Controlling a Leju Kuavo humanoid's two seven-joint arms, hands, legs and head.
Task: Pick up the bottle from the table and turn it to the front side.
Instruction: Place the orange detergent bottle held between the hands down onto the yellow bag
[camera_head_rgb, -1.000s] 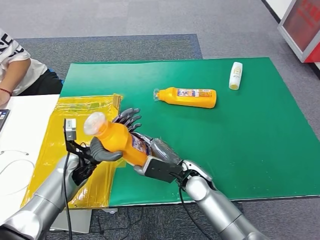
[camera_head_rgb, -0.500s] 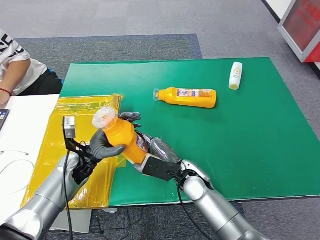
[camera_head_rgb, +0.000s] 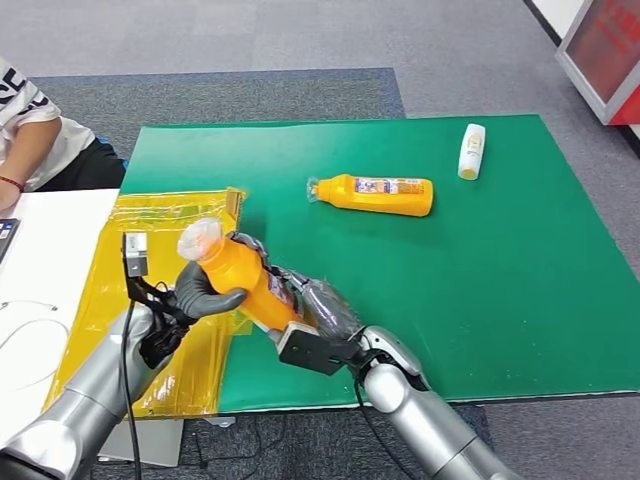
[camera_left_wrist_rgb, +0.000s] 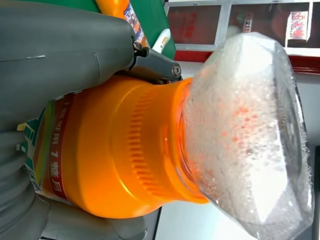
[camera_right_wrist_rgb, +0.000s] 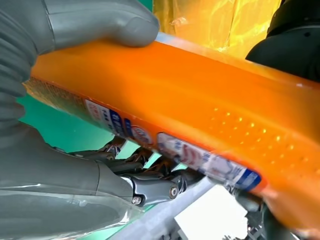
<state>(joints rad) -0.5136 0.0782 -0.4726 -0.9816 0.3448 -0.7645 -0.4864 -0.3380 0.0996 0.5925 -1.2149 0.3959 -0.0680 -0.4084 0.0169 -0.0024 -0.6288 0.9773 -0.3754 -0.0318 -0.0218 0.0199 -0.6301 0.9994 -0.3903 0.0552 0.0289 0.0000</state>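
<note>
An orange bottle with a clear cap hangs tilted above the near left part of the green mat, cap toward the upper left. Both hands hold it. My left hand grips the neck end, thumb across the front. My right hand holds the base end from below. In the left wrist view the orange bottle sits between fingers and thumb, its cap out beyond them. The right wrist view has the orange bottle and its label between thumb and fingers.
A second orange bottle lies on its side mid-mat. A small white bottle lies at the far right. A yellow plastic bag covers the mat's left edge beside a white table. A person's arm is at far left.
The bottle has shifted slightly right and tilted more upright between both hands. The left fingers that stuck out behind it now lie against it. My right forearm slid a little down and left.
</note>
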